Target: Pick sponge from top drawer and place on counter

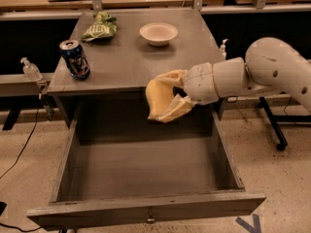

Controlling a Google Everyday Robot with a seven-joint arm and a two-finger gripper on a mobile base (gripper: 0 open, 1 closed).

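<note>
- Off-white smooth-shelled arm (272, 67): bulbous rounded outer segment, with small dark round holes dotted over it.
- Cylindrical off-white wrist section (216, 81): thin tan seam ring round it, shaded joint line where it meets the big segment.
- Gripper (167, 100): at the front edge of the grey wood-grain worktop (126, 57), clamped on the pale yellow soft sponge (156, 93).
</note>
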